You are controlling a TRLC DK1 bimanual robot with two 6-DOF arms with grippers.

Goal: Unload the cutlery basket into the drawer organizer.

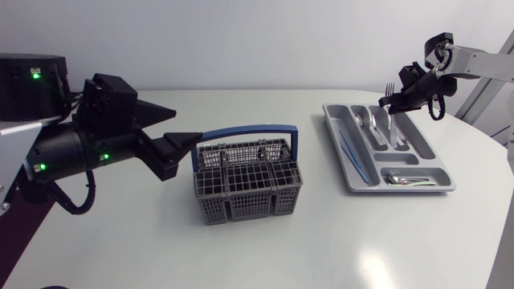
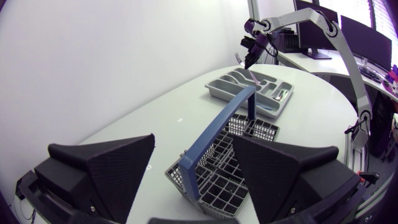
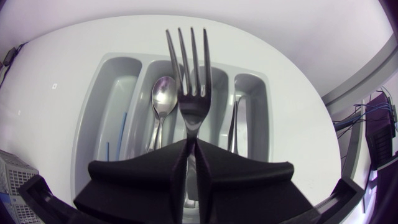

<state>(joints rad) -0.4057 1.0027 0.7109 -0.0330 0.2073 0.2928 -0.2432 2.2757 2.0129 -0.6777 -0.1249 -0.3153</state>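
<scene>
The grey wire cutlery basket (image 1: pixel 245 183) with a blue handle (image 1: pixel 249 129) stands mid-table. My left gripper (image 1: pixel 186 149) hangs open at its left end. In the left wrist view the basket (image 2: pixel 227 171) lies ahead between the wide-apart fingers (image 2: pixel 102 165). The grey drawer organizer (image 1: pixel 401 190) lies at the right. Above its far end my right gripper (image 1: pixel 404 95) is shut on a silver fork (image 3: pixel 189 68), tines pointing away over the middle compartments. A spoon (image 3: pixel 163 96) lies in the organizer (image 3: pixel 118 81) below.
The organizer holds spoons (image 1: pixel 376 127) in its middle slots, a thin blue-handled piece (image 1: pixel 352 152) in the left long slot and cutlery (image 1: pixel 399 178) in the front cross slot. Bare white table surrounds the basket and the organizer (image 2: pixel 227 84).
</scene>
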